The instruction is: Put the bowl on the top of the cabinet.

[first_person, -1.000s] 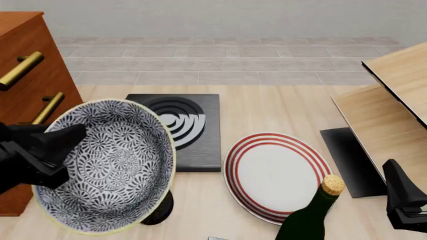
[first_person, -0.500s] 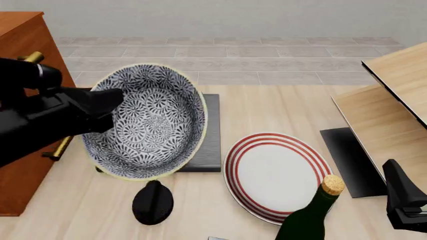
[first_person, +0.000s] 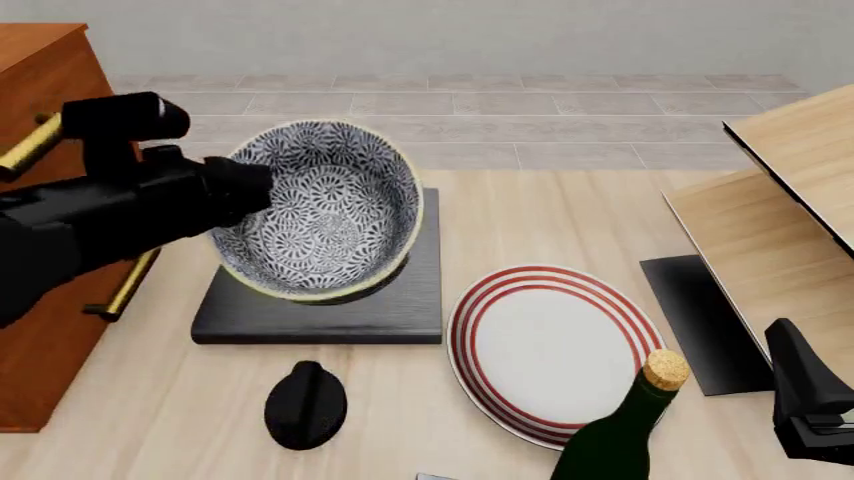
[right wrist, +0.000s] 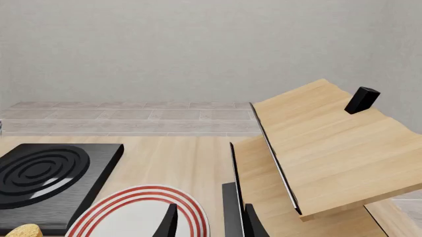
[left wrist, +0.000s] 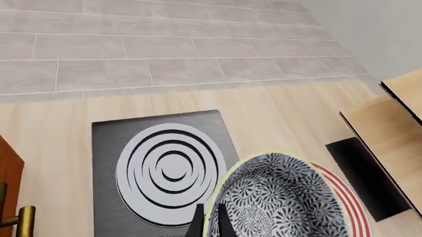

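A: Status check. Where is the bowl (first_person: 324,212)?

B: Off the bench (first_person: 534,215), held in the air over the dark burner plate (first_person: 320,310), just beside the cabinet (first_person: 47,230). The left fingers (left wrist: 209,224) are closed on its rim, one inside the wall, one outside, as the left wrist view shows.

A: Right arm?

B: Idle at the near right edge. Right fingers (right wrist: 209,222) stand apart, holding nothing, to the right of the red-ringed plate (first_person: 554,350) and near the pale shelf unit (first_person: 787,200).

A: Progress?

B: My reading: pickup and lift done. Left to do: raise the bowl clear of the cabinet's top edge, carry it leftward over the top, set it down, release. The top surface is mostly out of frame, so I can't judge the landing spot.
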